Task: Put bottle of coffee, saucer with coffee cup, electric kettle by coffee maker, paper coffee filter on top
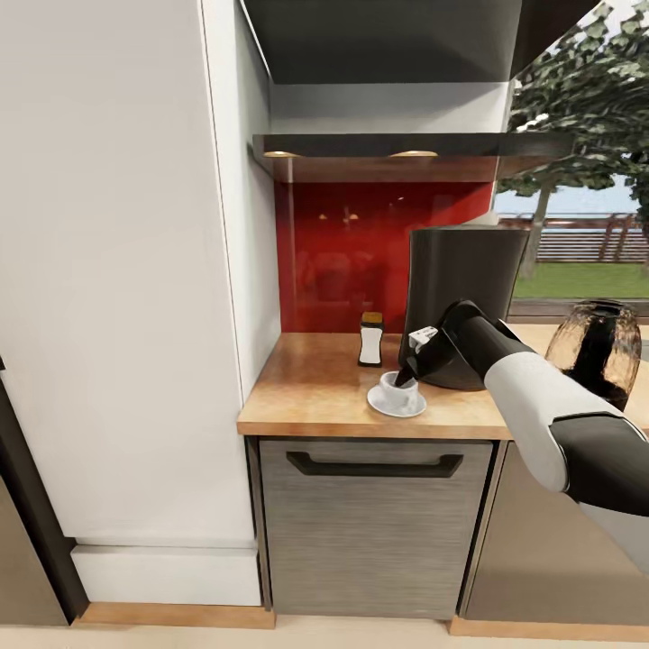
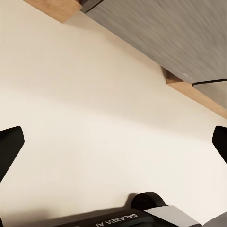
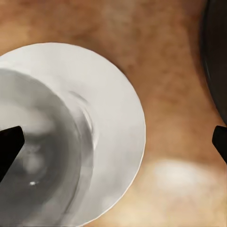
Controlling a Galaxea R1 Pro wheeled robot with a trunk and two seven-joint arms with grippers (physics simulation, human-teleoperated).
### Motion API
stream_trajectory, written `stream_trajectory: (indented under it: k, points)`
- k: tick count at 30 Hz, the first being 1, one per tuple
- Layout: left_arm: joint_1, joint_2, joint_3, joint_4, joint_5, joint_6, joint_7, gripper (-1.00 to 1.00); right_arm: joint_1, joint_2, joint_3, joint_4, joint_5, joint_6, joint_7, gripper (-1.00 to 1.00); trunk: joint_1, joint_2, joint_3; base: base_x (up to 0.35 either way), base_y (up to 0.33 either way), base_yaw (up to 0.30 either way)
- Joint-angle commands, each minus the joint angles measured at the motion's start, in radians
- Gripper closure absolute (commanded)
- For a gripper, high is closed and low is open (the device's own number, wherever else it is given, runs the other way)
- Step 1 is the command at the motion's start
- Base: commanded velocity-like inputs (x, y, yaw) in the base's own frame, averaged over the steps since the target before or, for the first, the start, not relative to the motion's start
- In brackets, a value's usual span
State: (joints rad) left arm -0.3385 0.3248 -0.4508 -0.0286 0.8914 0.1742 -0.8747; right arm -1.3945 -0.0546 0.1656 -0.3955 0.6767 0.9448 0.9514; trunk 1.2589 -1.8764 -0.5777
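Wooden countertop (image 1: 311, 392) ends on its left against a tall white cabinet (image 1: 117, 270), at the back against a red backsplash (image 1: 361, 257); front edge runs straight above a grey drawer (image 1: 374, 523) with a dark handle (image 1: 374, 466). Range hood (image 1: 397, 144) hangs over it. Bare wood left of and in front of the saucer, so open room is on that side; the right side is crowded.

White saucer (image 1: 397, 403) sits near the front edge, white cup (image 1: 395, 388) on it. Black coffee maker (image 1: 464, 302) just behind and right of them, close to the saucer rim. Coffee bottle (image 1: 370, 340), dark body with pale label and tan cap, stands upright near the backsplash, left of the coffee maker, apart from the saucer. Dark rounded kettle (image 1: 599, 347) on the counter at far right, partly behind the right arm.

Right gripper (image 1: 407, 371) reaches down from the right, tips at the cup. Right wrist view: fingers spread wide, one fingertip (image 3: 9, 146) over the cup's (image 3: 38, 151) inside, the other (image 3: 220, 142) out over bare wood, saucer (image 3: 118, 118) rim between; cannot tell if anything touches. Coffee maker (image 3: 217, 52) edge shows as a dark curve.

Left gripper (image 2: 113, 142) spread wide, nothing between its fingers, hanging over pale floor (image 2: 94, 104) near the drawer (image 2: 170, 33) base.
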Motion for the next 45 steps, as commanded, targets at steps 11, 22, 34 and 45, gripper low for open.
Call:
stream_trajectory:
  k: [11,22,34,45]
  points:
    - [-0.001,0.001,-0.006,-0.001,0.011,0.010,-0.003,-1.00,-0.001,-0.001,0.003,-0.002,0.008,0.002,0.010,-1.00,-0.023,0.041,0.018,0.000,0.000,0.000]
    - [-0.001,0.000,-0.006,-0.001,0.011,0.010,-0.003,-1.00,-0.001,-0.001,0.003,-0.004,0.007,0.002,0.011,-1.00,-0.065,0.118,0.052,0.000,0.000,0.000]
    - [-0.001,0.001,-0.006,-0.001,0.011,0.010,-0.003,-1.00,-0.001,-0.005,0.002,-0.068,0.008,-0.098,0.228,-1.00,-0.100,0.181,0.080,0.000,0.000,0.000]
    - [-0.001,0.000,-0.006,-0.001,0.011,0.010,-0.003,-1.00,0.218,-0.062,-0.006,-0.610,0.011,-0.159,0.530,-1.00,-0.100,0.181,0.080,0.000,0.000,0.000]
